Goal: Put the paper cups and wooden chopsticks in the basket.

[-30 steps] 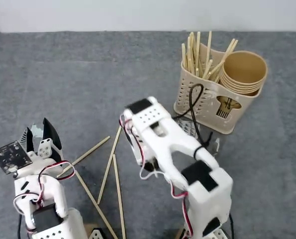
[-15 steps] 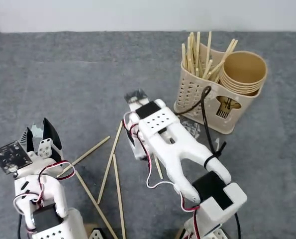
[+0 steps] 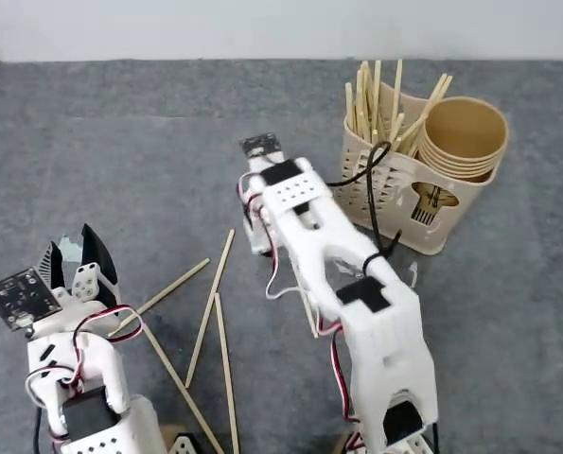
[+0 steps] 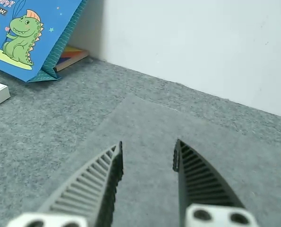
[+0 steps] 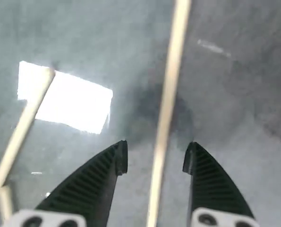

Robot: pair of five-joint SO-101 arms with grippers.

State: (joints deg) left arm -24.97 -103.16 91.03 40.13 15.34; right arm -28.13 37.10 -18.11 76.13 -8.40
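1. Several wooden chopsticks [image 3: 210,306] lie loose on the grey tabletop [image 3: 120,142], well apart from the basket [image 3: 352,184]. The basket stands at the far right and already holds a stack of paper cups [image 3: 464,132] and a bundle of upright sticks [image 3: 376,95].
2. We see the right gripper [image 5: 154,156] with its jaws apart, straddling one chopstick [image 5: 171,94] that runs lengthwise between them. Neither jaw appears to touch it, and a second stick [image 5: 22,127] lies off to one side.
3. We see the left gripper [image 4: 147,156] with its jaws apart as well and nothing between them, held above the tabletop at the near left.
4. We judge the step in hand to be the pick of that straddled chopstick (the cups we can see are all in the basket, so sticks look like the remaining work).
5. We expect the chopstick to be light, stiff and thin. It lies flat on a soft surface, so the jaws would have to come right down to the tabletop to catch it.
6. We would take hold near its middle. Gripped toward one end, it would likely pivot and droop, and it could then foul the basket rim or the sticks already standing inside.
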